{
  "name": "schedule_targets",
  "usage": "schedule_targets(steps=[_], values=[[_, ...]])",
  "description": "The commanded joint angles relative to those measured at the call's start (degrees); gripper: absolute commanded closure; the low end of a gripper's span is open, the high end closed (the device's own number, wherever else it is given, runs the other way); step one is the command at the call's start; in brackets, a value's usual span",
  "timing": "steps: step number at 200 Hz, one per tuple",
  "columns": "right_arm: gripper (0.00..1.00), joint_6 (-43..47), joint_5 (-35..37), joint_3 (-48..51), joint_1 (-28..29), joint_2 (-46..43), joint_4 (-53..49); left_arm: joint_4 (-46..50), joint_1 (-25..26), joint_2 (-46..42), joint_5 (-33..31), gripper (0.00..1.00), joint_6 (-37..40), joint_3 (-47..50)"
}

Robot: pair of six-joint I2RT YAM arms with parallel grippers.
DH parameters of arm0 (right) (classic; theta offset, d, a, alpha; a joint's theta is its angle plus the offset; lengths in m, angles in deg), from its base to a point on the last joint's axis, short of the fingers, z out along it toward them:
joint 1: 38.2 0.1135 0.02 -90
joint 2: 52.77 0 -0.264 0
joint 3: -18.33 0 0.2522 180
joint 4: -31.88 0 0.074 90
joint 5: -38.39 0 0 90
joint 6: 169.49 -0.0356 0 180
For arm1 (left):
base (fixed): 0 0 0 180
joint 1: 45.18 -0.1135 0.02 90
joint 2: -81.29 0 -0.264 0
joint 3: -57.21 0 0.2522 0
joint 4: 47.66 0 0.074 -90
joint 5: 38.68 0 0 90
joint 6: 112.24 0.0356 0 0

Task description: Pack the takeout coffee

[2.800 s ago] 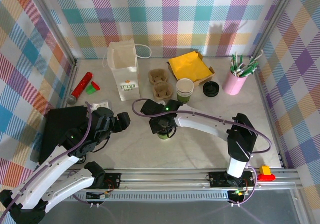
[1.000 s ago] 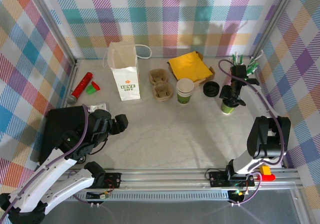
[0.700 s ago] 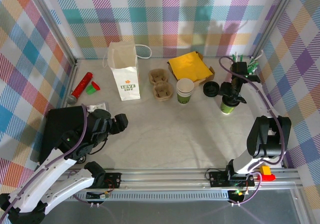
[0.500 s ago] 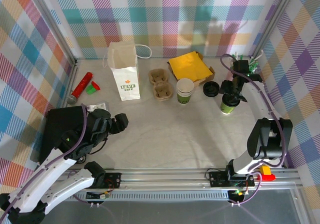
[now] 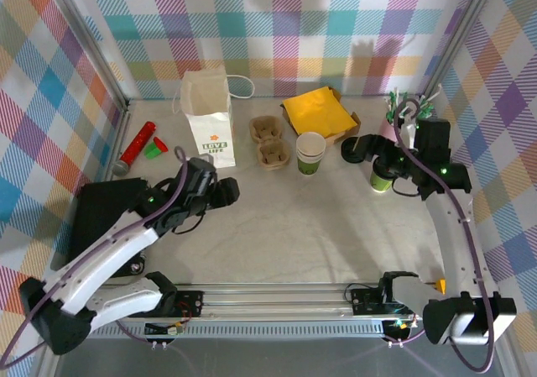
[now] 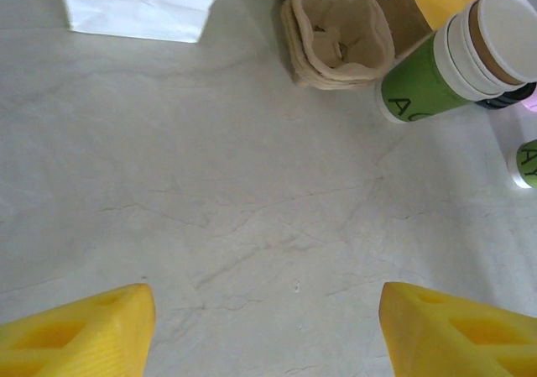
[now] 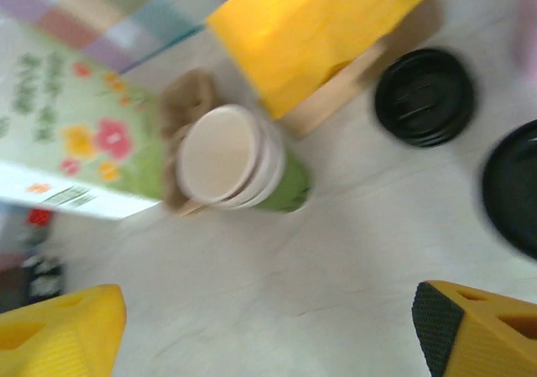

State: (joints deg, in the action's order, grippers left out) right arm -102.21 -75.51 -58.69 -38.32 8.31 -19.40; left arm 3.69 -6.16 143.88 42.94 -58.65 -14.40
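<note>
Seeing nothing packed yet: the takeout coffee [image 5: 382,179] stands lidded on the table [image 5: 319,226] beside my right fingers [image 7: 474,327], well apart from the white bag [image 5: 208,125]; those and my left fingers [image 6: 71,327] gape open, empty.

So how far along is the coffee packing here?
Done: nothing yet; the coffee stands on the table, well right of the bag. In hand: nothing, the right gripper and the left gripper are both open and empty. Left: grasp the coffee, carry it over, lower it into the bag.
</note>
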Motion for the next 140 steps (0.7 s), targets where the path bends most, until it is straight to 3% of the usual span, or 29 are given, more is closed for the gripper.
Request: schedule_targets(steps=[1,54,83,140], values=[[0.11,-4.0,-12.5,5.8,2.2,-0.8,8.2,-4.5,1.6,5.9,0.7,0.28,0.4,-4.5],[0.11,-2.5,-7.0,18.7,13.8,-3.7,19.2,-5.0,3.3,23.3,-5.9,0.3,-1.1,-14.4],[0.11,-0.7,-2.2,24.7,19.2,-4.8,24.6,-6.4,3.3,30.3,-10.0,0.4,-1.8,-18.5],[0.12,1.5,2.6,33.3,23.4,-3.6,33.4,-7.2,0.6,42.4,-11.6,0.45,-4.6,-25.3]])
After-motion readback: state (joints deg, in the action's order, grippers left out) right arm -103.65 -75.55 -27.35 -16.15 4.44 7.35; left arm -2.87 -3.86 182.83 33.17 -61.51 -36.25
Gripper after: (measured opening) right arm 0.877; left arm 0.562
